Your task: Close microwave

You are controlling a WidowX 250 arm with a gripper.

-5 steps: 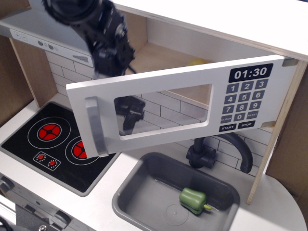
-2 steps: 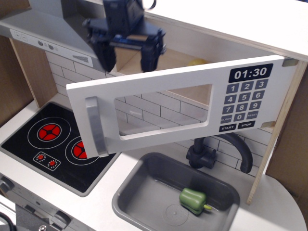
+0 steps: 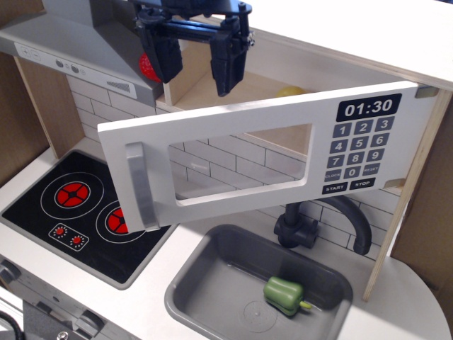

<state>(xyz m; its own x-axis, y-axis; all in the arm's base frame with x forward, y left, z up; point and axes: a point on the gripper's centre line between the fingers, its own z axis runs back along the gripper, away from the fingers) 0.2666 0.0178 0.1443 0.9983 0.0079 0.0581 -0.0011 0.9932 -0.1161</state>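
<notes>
The toy microwave's wide white door point(image 3: 212, 180) stands swung open toward me, hinged at the right. It has a rectangular window, a grey vertical bar handle point(image 3: 141, 185) at its left end, a black clock reading 01:30 and a grey keypad point(image 3: 358, 152). My black gripper point(image 3: 197, 65) hangs open and empty above the door's top edge, in front of the open microwave cavity, its two fingers point(image 3: 228, 67) pointing down. A red object point(image 3: 147, 67) shows beside the left finger, and a yellow object point(image 3: 291, 91) inside the cavity.
A grey extractor hood point(image 3: 71, 53) is at the upper left above a black hob with red rings point(image 3: 85, 205). Below the door are a grey sink point(image 3: 258, 287) holding a green pepper point(image 3: 284, 295) and a black tap point(image 3: 325, 219). A wooden side panel point(image 3: 417, 205) stands at right.
My gripper rose from behind the door's window, turned, and now sits higher, above the door's top edge. The door has not moved.
</notes>
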